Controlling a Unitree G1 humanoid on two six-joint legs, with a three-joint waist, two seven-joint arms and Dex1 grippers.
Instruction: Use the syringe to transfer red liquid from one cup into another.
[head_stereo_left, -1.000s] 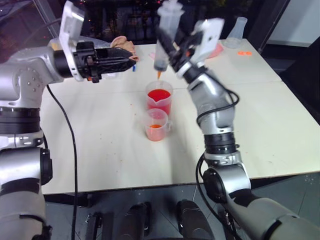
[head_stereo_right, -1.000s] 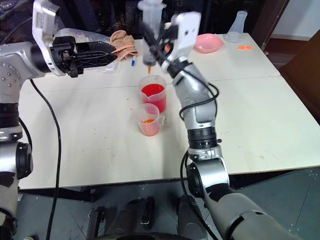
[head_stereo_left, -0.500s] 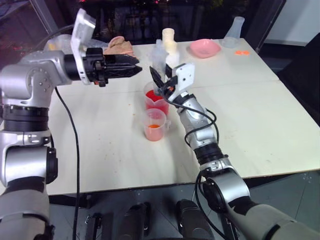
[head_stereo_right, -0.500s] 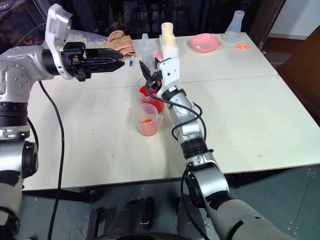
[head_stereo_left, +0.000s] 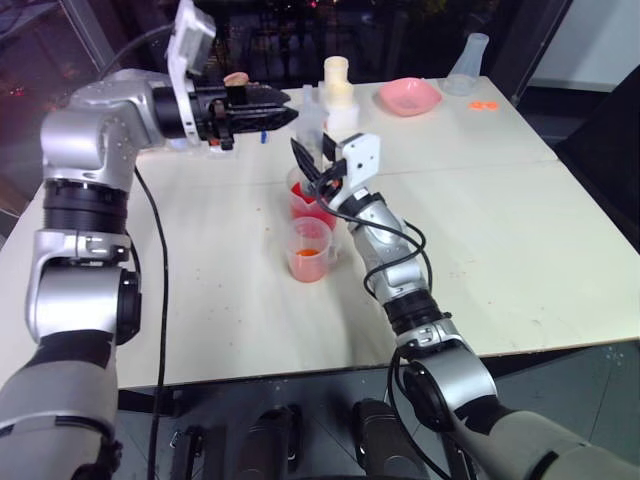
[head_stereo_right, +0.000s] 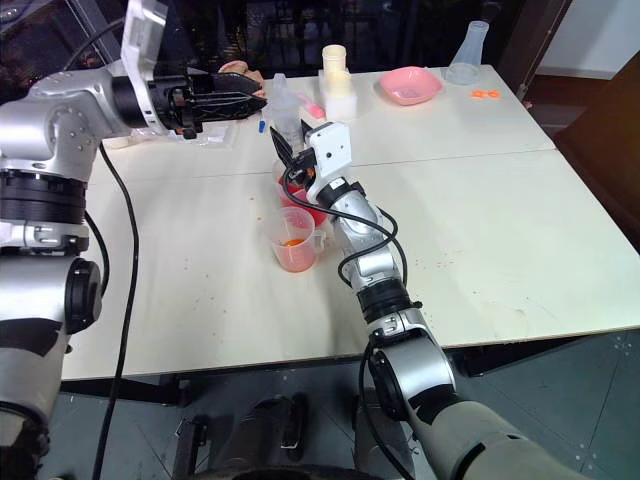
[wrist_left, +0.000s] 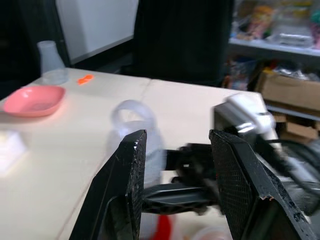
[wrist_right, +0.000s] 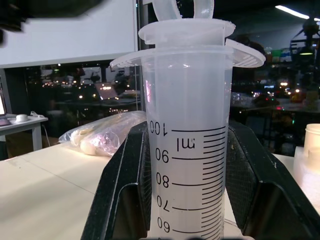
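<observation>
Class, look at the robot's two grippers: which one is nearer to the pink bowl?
Right. The right gripper, clamped on the syringe, stands over the taller cup, nearer the pink bowl. The left gripper sits farther from the bowl, beyond the syringe.

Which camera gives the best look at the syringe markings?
The right wrist view: the syringe stands close between the right gripper's fingers, numbers legible. The eye views show it small above the cups; the left wrist view blurs it.

The 2 eye views looked down from the head over the table (head_stereo_left: 520, 250) — both took in its far edge. Each wrist camera sat close behind its own fingers — the right nearly against the syringe (wrist_right: 187, 150).
</observation>
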